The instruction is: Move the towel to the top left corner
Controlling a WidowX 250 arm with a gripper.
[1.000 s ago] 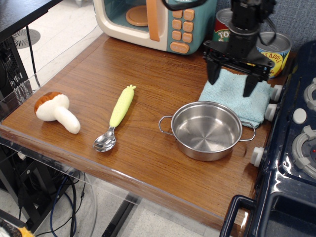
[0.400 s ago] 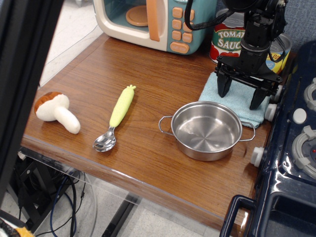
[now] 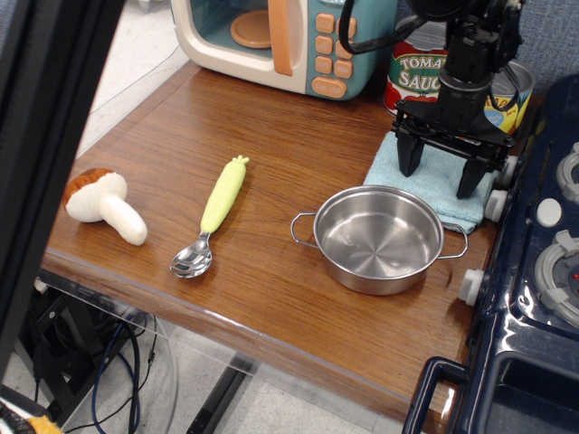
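Observation:
The light blue towel (image 3: 436, 180) lies folded at the back right of the wooden table, just behind the steel pot (image 3: 378, 239). My gripper (image 3: 440, 178) stands over it with its two black fingers spread wide, tips down at the towel's surface, one finger (image 3: 409, 158) near its left part and one near its right edge. The fingers hold nothing. The table's top left corner (image 3: 194, 74) lies beside the toy microwave (image 3: 288, 41).
A tomato sauce can (image 3: 419, 69) and a yellow can (image 3: 508, 90) stand right behind the towel. A toy stove (image 3: 538, 271) borders the right side. A yellow-handled spoon (image 3: 213, 213) and a plush mushroom (image 3: 103, 205) lie on the left. A dark bar covers the frame's left edge.
My gripper has moved right and down from above the towel's middle until its open fingertips reach the towel. A dark bar has come into the left of the frame.

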